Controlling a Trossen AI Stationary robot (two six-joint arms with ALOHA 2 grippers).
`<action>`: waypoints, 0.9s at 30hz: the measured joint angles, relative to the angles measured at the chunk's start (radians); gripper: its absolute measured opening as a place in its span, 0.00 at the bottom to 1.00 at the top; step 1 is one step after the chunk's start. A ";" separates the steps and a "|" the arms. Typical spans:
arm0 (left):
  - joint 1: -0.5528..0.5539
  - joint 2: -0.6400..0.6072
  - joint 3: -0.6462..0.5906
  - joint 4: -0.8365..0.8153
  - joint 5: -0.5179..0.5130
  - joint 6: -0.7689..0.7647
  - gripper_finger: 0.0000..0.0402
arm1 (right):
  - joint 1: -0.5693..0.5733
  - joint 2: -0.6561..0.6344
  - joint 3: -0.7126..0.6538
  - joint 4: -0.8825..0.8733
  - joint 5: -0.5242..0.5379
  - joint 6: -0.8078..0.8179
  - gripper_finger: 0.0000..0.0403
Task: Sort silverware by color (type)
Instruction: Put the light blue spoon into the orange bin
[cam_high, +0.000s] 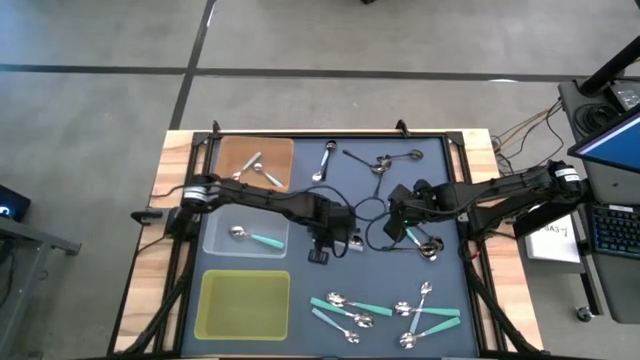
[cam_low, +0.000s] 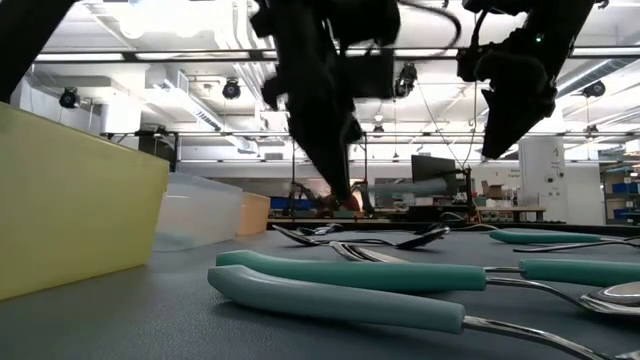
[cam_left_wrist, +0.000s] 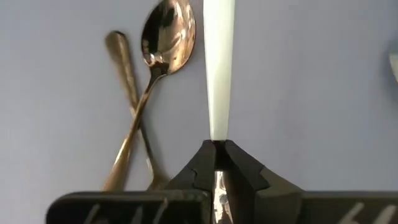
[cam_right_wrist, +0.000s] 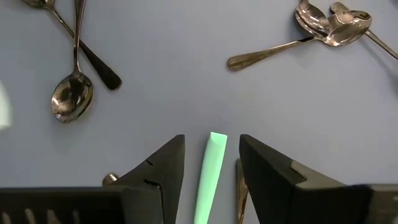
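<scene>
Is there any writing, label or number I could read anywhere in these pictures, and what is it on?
White paper sheet right of the table: dark marks, too small to read.
Laptop keyboard and screen at the right edge: nothing legible.
Spoons, trays, arms: no writing shows.
No text can be read anywhere.

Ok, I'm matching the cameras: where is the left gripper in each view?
High view: left gripper at the dark mat's centre.
Low view: left gripper centre, hanging from above.
Left wrist view: bottom middle, shut on a pale-handled spoon.
Right wrist view: not in it.
Shared landmark: the dark mat.
</scene>
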 joint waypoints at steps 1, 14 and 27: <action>0.000 -0.011 0.004 -0.013 -0.003 0.000 0.01 | 0.000 0.000 0.000 0.000 0.000 0.000 0.36; 0.196 -0.206 -0.079 -0.187 -0.194 0.075 0.00 | 0.000 0.000 -0.002 0.003 0.053 0.039 0.36; 0.647 -0.474 -0.450 -0.100 -0.243 0.137 0.00 | 0.000 0.000 -0.003 0.009 0.161 0.175 0.36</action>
